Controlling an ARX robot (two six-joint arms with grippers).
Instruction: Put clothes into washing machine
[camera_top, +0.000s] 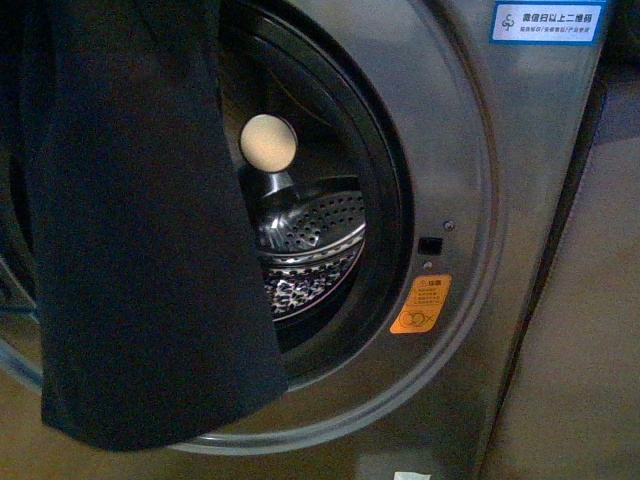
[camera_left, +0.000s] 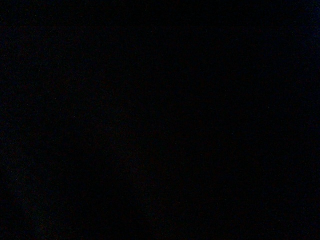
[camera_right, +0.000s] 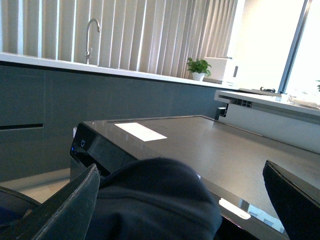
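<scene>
on the washing machine (camera_top: 470, 120) sits an orange sticker (camera_top: 420, 305).

The clothes (camera_top: 140, 250) covered the left part of the washing machine (camera_top: 470, 150) opening, and their top was cut off. The left wrist view was dark. The print on the orange sticker (camera_top: 420, 305) was too small to read.

The left wrist view is dark; nothing discernible.
</scene>
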